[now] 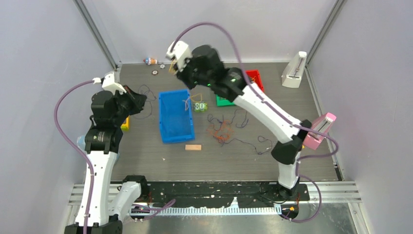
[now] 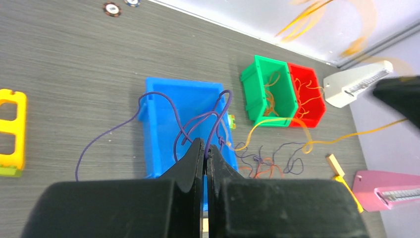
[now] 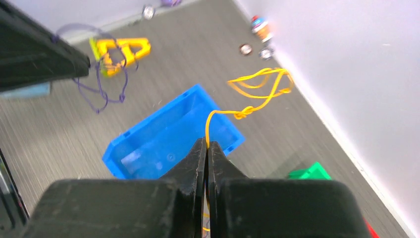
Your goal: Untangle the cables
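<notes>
1. The loose cables (image 1: pixel 221 130) sit in a messy pile on the table just right of the blue bin (image 1: pixel 174 119), with a wood block (image 1: pixel 193 147) near them.
2. The left gripper (image 2: pixel 204 147) is clamped tight on a purple cable (image 2: pixel 218 119), and its loops hang left of the bin.
3. The right gripper (image 3: pixel 207 145) is pinched down on a yellow cable (image 3: pixel 242 113), held up above the bin with a knotted loop past the fingers.
4. Further back, the green bin (image 2: pixel 251 94) and red bin (image 2: pixel 309 120) touch side by side, both with orange strands (image 2: pixel 270 94) inside.
</notes>
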Action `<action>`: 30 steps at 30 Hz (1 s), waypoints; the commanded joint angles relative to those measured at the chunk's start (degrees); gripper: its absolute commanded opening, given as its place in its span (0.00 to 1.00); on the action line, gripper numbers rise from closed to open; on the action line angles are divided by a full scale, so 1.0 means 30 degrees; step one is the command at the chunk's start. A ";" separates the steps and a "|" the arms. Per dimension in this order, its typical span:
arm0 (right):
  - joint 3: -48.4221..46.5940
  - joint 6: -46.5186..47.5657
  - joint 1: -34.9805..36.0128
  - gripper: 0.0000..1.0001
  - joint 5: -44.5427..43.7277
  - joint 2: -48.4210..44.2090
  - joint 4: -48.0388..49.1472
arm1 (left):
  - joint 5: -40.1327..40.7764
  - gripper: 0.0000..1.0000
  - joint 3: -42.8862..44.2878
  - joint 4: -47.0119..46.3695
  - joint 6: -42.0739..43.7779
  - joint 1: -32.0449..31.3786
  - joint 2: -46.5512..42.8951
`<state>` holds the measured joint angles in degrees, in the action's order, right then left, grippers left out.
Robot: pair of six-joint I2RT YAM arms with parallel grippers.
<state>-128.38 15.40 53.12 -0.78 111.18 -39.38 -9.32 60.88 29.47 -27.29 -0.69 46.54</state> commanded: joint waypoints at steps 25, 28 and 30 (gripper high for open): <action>0.1826 -0.6882 -1.1581 0.05 0.2677 -0.4791 0.2864 | 0.0724 0.00 -0.2790 -0.6490 -0.1915 -0.4604 0.8007; 0.2273 -0.7091 -1.2034 0.05 0.3216 -0.4223 0.3462 | 0.0982 0.00 -0.3249 -0.6754 -0.1716 -0.4604 0.9115; 0.2260 -0.7216 -1.2252 0.05 0.3393 -0.3672 0.3710 | 0.1051 0.00 -0.3384 -0.6949 -0.1637 -0.4604 1.0017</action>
<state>-121.25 -4.60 17.63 6.44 99.42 -33.52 -7.94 50.96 14.41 -32.75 -14.48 73.63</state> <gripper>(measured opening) 0.070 0.005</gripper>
